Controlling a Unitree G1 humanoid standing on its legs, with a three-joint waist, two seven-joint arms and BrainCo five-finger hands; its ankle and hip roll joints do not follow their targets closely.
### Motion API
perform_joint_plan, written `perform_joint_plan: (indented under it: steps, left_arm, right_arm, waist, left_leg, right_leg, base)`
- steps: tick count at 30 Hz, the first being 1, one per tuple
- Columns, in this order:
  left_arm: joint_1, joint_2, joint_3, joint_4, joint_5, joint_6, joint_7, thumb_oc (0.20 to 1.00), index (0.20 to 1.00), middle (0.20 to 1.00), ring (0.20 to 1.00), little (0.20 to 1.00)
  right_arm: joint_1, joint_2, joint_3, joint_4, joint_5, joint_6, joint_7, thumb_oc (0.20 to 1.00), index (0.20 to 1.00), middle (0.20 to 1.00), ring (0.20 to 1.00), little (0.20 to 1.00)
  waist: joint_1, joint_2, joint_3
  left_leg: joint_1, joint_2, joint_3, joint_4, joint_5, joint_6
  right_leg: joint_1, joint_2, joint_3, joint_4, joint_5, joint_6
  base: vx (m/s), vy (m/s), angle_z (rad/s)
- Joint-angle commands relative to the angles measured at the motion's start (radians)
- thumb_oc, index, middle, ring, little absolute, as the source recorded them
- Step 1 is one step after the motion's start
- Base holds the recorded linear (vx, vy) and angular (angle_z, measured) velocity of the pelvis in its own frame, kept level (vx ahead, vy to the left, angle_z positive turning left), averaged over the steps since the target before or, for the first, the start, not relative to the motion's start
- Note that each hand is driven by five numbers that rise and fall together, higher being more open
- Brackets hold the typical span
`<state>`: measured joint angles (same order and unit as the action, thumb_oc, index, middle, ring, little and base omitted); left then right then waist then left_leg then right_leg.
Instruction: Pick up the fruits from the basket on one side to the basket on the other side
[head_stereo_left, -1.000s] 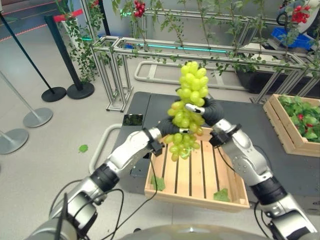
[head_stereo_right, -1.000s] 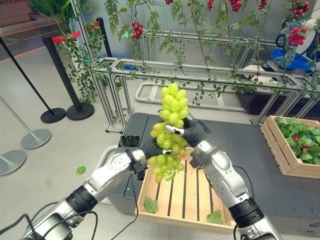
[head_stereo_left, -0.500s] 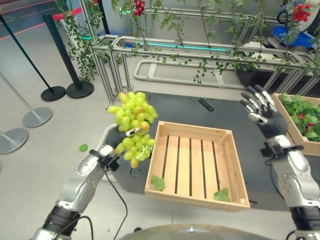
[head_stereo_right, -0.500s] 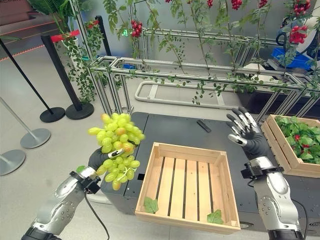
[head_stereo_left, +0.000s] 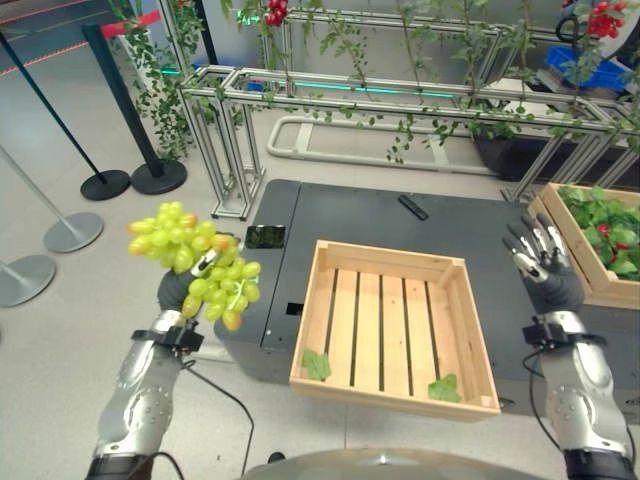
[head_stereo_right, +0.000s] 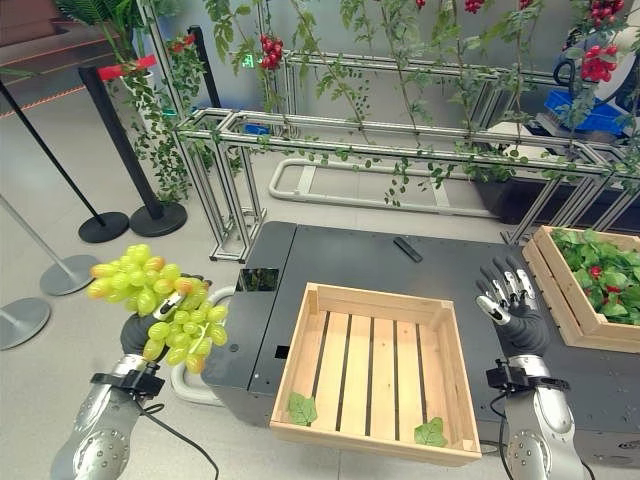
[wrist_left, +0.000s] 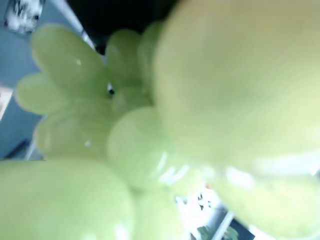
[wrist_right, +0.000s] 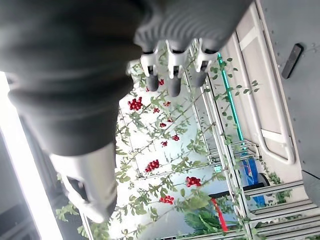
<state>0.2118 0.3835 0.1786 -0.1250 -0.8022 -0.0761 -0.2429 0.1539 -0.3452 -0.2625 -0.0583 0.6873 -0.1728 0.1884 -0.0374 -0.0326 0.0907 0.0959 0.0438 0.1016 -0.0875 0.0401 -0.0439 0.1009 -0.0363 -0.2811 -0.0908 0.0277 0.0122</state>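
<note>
Standing bare on the dark bench, wooden crate, only leaf scraps inside. Carried well left of it, out over the floor, grape bunch, clutched in left hand; delivery pending. Raised beside the crate, right hand, fingers straight, empty.

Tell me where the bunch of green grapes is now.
In the left eye view, the bunch of green grapes is held in the left hand, left of the slatted wooden crate, over the floor.
</note>
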Motion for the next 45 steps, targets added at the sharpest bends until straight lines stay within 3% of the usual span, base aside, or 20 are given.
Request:
perform_joint_plan:
  steps: [1, 11, 14, 16, 18, 19, 22, 24, 26, 27, 29, 30, 31, 32, 37, 38, 39, 40, 42, 45]
  left_arm:
    - [-0.050, 0.018, 0.064, -0.064, 0.072, -0.118, 0.017, 0.200, 0.200, 0.200, 0.200, 0.200]
    - [-0.016, 0.002, 0.095, -0.091, 0.125, -0.138, 0.006, 0.200, 0.200, 0.200, 0.200, 0.200]
    - [-0.029, 0.009, 0.083, -0.109, 0.139, -0.140, 0.003, 0.200, 0.200, 0.200, 0.200, 0.200]
    - [-0.070, 0.013, 0.074, -0.109, 0.147, -0.154, 0.020, 0.200, 0.200, 0.200, 0.200, 0.200]
    - [-0.084, 0.006, 0.065, -0.102, 0.138, -0.159, 0.023, 0.200, 0.200, 0.200, 0.200, 0.200]
    - [-0.088, 0.001, 0.054, -0.096, 0.136, -0.160, 0.025, 0.200, 0.200, 0.200, 0.200, 0.200]
    - [-0.095, -0.005, 0.048, -0.089, 0.132, -0.162, 0.016, 0.200, 0.200, 0.200, 0.200, 0.200]
    - [-0.102, -0.005, 0.055, -0.076, 0.133, -0.172, 0.027, 0.200, 0.200, 0.200, 0.200, 0.200]
    - [-0.107, -0.006, 0.073, -0.072, 0.153, -0.192, 0.052, 0.200, 0.200, 0.200, 0.200, 0.200]
    - [-0.106, -0.007, 0.073, -0.073, 0.154, -0.192, 0.053, 0.200, 0.200, 0.200, 0.200, 0.200]
    - [-0.137, -0.004, 0.062, -0.071, 0.147, -0.198, 0.063, 0.200, 0.200, 0.200, 0.200, 0.200]
    - [-0.140, -0.003, 0.059, -0.069, 0.147, -0.198, 0.064, 0.200, 0.200, 0.200, 0.200, 0.200]
    - [-0.150, 0.010, 0.055, -0.077, 0.171, -0.196, 0.062, 0.200, 0.200, 0.200, 0.200, 0.200]
    - [-0.135, 0.023, 0.078, -0.101, 0.202, -0.205, 0.070, 0.200, 0.200, 0.200, 0.200, 0.200]
    - [-0.082, 0.042, 0.156, -0.143, 0.255, -0.220, 0.099, 0.200, 0.200, 0.200, 0.200, 0.200]
    - [-0.082, 0.034, 0.167, -0.138, 0.269, -0.225, 0.120, 0.200, 0.200, 0.200, 0.200, 0.200]
    - [-0.081, 0.034, 0.166, -0.138, 0.270, -0.225, 0.122, 0.200, 0.200, 0.200, 0.200, 0.200]
    - [-0.086, 0.035, 0.161, -0.129, 0.292, -0.225, 0.140, 0.200, 0.200, 0.200, 0.200, 0.200]
    - [-0.080, 0.044, 0.164, -0.126, 0.318, -0.227, 0.139, 0.200, 0.200, 0.200, 0.200, 0.200]
    - [-0.072, 0.043, 0.166, -0.130, 0.338, -0.230, 0.134, 0.200, 0.200, 0.200, 0.200, 0.200]
  right_arm:
    - [-0.074, -0.002, -0.022, -0.042, -0.040, -0.068, -0.011, 1.000, 1.000, 1.000, 1.000, 1.000]
    - [-0.104, -0.036, -0.005, -0.049, -0.043, -0.055, 0.007, 1.000, 1.000, 1.000, 1.000, 1.000]
    - [-0.134, -0.063, -0.011, -0.075, -0.033, -0.061, 0.013, 1.000, 1.000, 1.000, 1.000, 1.000]
    - [-0.164, -0.082, -0.010, -0.085, -0.037, -0.075, -0.004, 1.000, 1.000, 1.000, 1.000, 1.000]
    - [-0.182, -0.085, -0.009, -0.086, -0.042, -0.081, -0.016, 1.000, 1.000, 1.000, 1.000, 1.000]
    - [-0.187, -0.084, -0.004, -0.086, -0.051, -0.086, -0.026, 1.000, 1.000, 1.000, 1.000, 1.000]
    - [-0.181, -0.081, -0.007, -0.102, -0.064, -0.083, -0.027, 1.000, 1.000, 1.000, 1.000, 1.000]
    - [-0.170, -0.071, -0.008, -0.103, -0.066, -0.083, -0.030, 1.000, 1.000, 1.000, 1.000, 1.000]
    - [-0.146, -0.053, -0.028, -0.095, -0.075, -0.087, -0.043, 1.000, 1.000, 1.000, 1.000, 1.000]
    - [-0.145, -0.054, -0.027, -0.096, -0.076, -0.087, -0.043, 1.000, 1.000, 1.000, 1.000, 1.000]
    - [-0.120, -0.036, -0.057, -0.105, -0.076, -0.103, -0.062, 1.000, 1.000, 1.000, 1.000, 1.000]
    - [-0.119, -0.034, -0.059, -0.107, -0.077, -0.102, -0.063, 1.000, 1.000, 1.000, 1.000, 1.000]
    - [-0.102, -0.028, -0.087, -0.108, -0.092, -0.110, -0.078, 1.000, 1.000, 1.000, 1.000, 1.000]
    - [-0.086, -0.009, -0.085, -0.109, -0.111, -0.107, -0.081, 1.000, 1.000, 1.000, 1.000, 1.000]
    - [-0.060, 0.020, -0.064, -0.110, -0.111, -0.083, -0.046, 1.000, 1.000, 1.000, 1.000, 1.000]
    - [-0.041, 0.038, -0.061, -0.099, -0.133, -0.075, -0.054, 1.000, 1.000, 1.000, 1.000, 1.000]
    - [-0.041, 0.038, -0.060, -0.099, -0.134, -0.075, -0.055, 1.000, 1.000, 1.000, 1.000, 1.000]
    - [-0.041, 0.044, -0.058, -0.091, -0.133, -0.077, -0.060, 1.000, 1.000, 1.000, 1.000, 1.000]
    - [-0.025, 0.045, -0.062, -0.088, -0.128, -0.073, -0.048, 1.000, 1.000, 1.000, 1.000, 1.000]
    - [-0.001, 0.040, -0.071, -0.073, -0.118, -0.072, -0.029, 1.000, 1.000, 1.000, 1.000, 1.000]
  waist:
    - [0.009, -0.016, -0.019]
    - [0.046, -0.019, 0.026]
    - [0.075, -0.011, 0.090]
    - [0.077, -0.010, 0.097]
    - [0.071, -0.011, 0.087]
    - [0.059, -0.010, 0.078]
    - [0.021, 0.001, 0.065]
    - [0.002, 0.014, 0.059]
    - [-0.029, 0.041, 0.053]
    - [-0.028, 0.046, 0.055]
    - [-0.048, 0.046, 0.052]
    - [-0.048, 0.044, 0.051]
    - [-0.047, 0.041, 0.054]
    - [-0.037, 0.034, 0.062]
    - [0.017, 0.018, 0.083]
    - [0.019, 0.024, 0.082]
    - [0.019, 0.024, 0.082]
    - [0.010, 0.022, 0.088]
    - [-0.014, 0.028, 0.089]
    - [-0.027, 0.030, 0.089]
  left_leg:
    - [-0.001, -0.007, -0.030, 0.020, -0.058, 0.009]
    - [-0.058, 0.022, -0.070, 0.147, -0.075, -0.007]
    - [-0.159, 0.028, -0.110, 0.167, 0.004, -0.049]
    - [-0.231, 0.016, -0.151, 0.160, 0.041, -0.074]
    - [-0.219, 0.007, -0.151, 0.198, -0.010, -0.069]
    - [-0.207, 0.008, -0.114, 0.255, -0.071, -0.051]
    - [-0.123, 0.027, -0.008, 0.362, -0.178, -0.035]
    - [-0.043, 0.026, -0.007, 0.426, -0.207, -0.043]
    - [0.057, 0.031, -0.017, 0.383, -0.286, -0.041]
    - [0.064, 0.035, -0.016, 0.378, -0.289, -0.041]
    - [0.052, 0.047, 0.055, 0.322, -0.309, -0.023]
    - [0.050, 0.044, 0.053, 0.320, -0.306, -0.021]
    - [0.030, 0.032, 0.098, 0.273, -0.317, -0.005]
    - [0.026, -0.008, 0.091, 0.268, -0.338, 0.015]
    - [0.012, -0.080, 0.070, 0.274, -0.358, 0.060]
    - [0.024, -0.091, 0.033, 0.246, -0.344, 0.067]
    - [0.027, -0.092, 0.033, 0.240, -0.342, 0.068]
    - [0.028, -0.104, 0.025, 0.225, -0.318, 0.074]
    - [0.042, -0.122, -0.032, 0.189, -0.288, 0.085]
    - [0.072, -0.138, -0.106, 0.152, -0.271, 0.101]
  right_leg:
    - [0.012, -0.060, -0.023, 0.097, -0.110, 0.093]
    - [0.011, -0.034, -0.030, 0.131, -0.151, 0.055]
    - [-0.019, -0.028, -0.060, 0.108, -0.140, 0.045]
    - [-0.072, -0.053, -0.102, 0.082, -0.111, 0.052]
    - [-0.110, -0.080, -0.128, 0.079, -0.089, 0.065]
    - [-0.120, -0.097, -0.143, 0.079, -0.078, 0.068]
    - [-0.130, -0.126, -0.170, 0.073, -0.053, 0.067]
    - [-0.150, -0.136, -0.181, 0.087, -0.042, 0.061]
    - [-0.171, -0.152, -0.186, 0.111, -0.032, 0.087]
    - [-0.168, -0.149, -0.186, 0.113, -0.034, 0.089]
    - [-0.178, -0.206, -0.220, 0.114, 0.008, 0.119]
    - [-0.179, -0.209, -0.222, 0.113, 0.012, 0.122]
    - [-0.180, -0.270, -0.270, 0.111, 0.056, 0.153]
    - [-0.177, -0.316, -0.269, 0.104, 0.086, 0.176]
    - [-0.166, -0.391, -0.285, 0.105, 0.119, 0.198]
    - [-0.174, -0.391, -0.223, 0.140, 0.108, 0.197]
    - [-0.177, -0.393, -0.220, 0.148, 0.103, 0.197]
    - [-0.203, -0.388, -0.169, 0.178, 0.105, 0.179]
    - [-0.247, -0.310, -0.001, 0.224, 0.070, 0.163]
    - [-0.298, -0.199, 0.096, 0.275, 0.030, 0.143]
  base:
    - [-0.02, -0.037, 0.09]
    - [-0.05, -0.091, 0.06]
    - [-0.30, -0.102, 0.22]
    - [-0.31, 0.000, 0.49]
    - [-0.23, -0.003, 0.59]
    - [-0.21, 0.026, 0.51]
    - [-0.15, 0.107, 0.40]
    - [-0.09, 0.216, 0.58]
    - [-0.07, 0.293, 0.33]
    - [-0.12, 0.230, 0.54]
    - [-0.15, 0.236, 0.58]
    - [-0.22, 0.417, 0.73]
    - [-0.18, 0.566, 0.88]
    - [-0.18, 0.571, 0.90]
    - [-0.09, 0.432, 0.18]
    - [0.00, 0.231, 0.15]
    - [-0.07, 0.347, 0.60]
    - [-0.07, 0.243, 0.63]
    - [-0.02, 0.306, 0.49]
    - [0.07, 0.206, 0.48]
